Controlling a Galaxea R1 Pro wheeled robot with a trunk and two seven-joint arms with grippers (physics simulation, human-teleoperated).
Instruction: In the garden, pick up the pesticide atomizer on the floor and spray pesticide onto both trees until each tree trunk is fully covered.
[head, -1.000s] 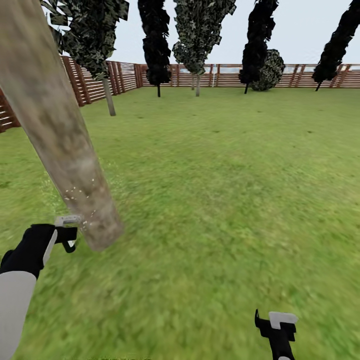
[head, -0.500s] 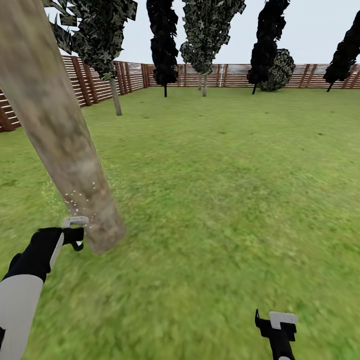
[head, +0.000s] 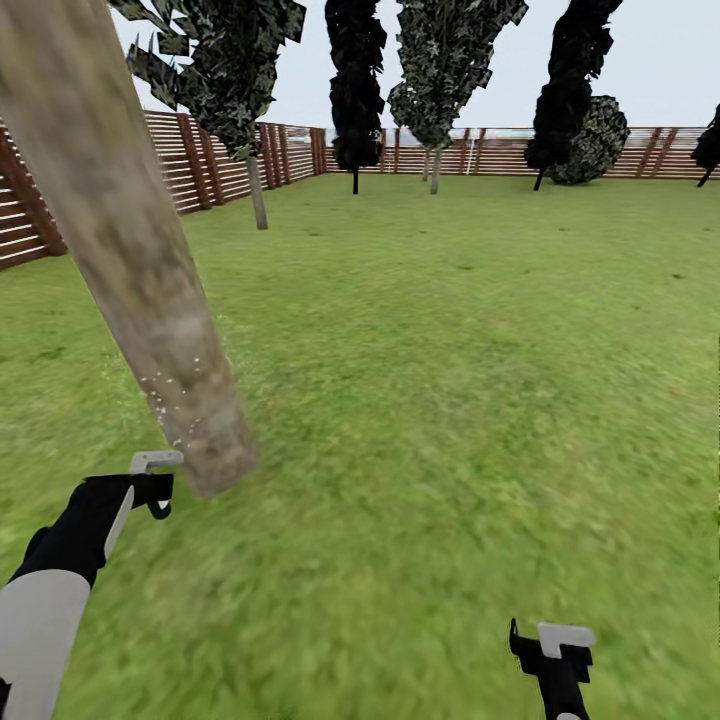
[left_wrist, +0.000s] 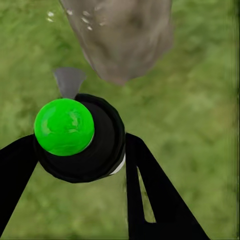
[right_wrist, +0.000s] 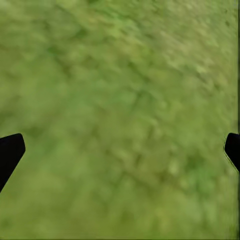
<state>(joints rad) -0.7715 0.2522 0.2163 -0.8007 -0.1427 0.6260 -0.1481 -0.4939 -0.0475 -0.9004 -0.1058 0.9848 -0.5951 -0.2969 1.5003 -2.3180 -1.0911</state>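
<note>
Left end effector (left_wrist: 80, 165) clamped around atomizer (left_wrist: 75, 137) body, nozzle just beside near tree trunk (head: 150, 300); white pesticide specks (head: 175, 400) on bark; right end effector (head: 552, 650) spread wide, empty; bottle likely light, rigid, smooth-sided; grip mid-body.

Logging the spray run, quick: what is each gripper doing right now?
Left gripper: shut on the pesticide atomizer, nozzle toward the tree trunk.
Right gripper: open, holding nothing, over the grass.
</note>
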